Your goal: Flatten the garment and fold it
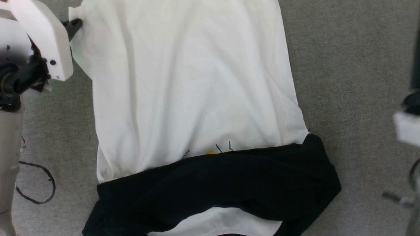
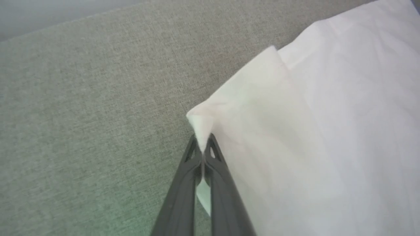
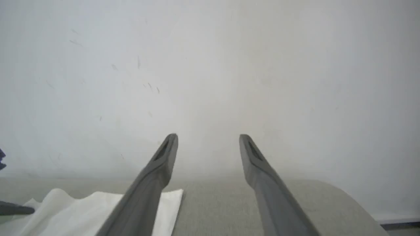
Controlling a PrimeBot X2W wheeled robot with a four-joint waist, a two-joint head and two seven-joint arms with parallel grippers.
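My left gripper, its two long dark fingers pressed together, pinches one hem corner of the soft white T-shirt with black shoulders and sleeves. The pinched corner is drawn up into a small peak. The T-shirt lies spread on a grey woven fabric surface, hem far from me. Its black shoulder band is folded across the near part and covers most of the small yellow-and-blue print. The two side edges run nearly straight, with shallow creases between them. Bare grey surface lies open on both sides of the cloth and beyond the pinched corner. My right gripper, fingers spread and holding nothing, points at a plain pale wall; the other hem corner lies just behind one finger, and the surface's rounded far edge shows beyond. A thin black cable loop lies at my left, apart from the cloth.
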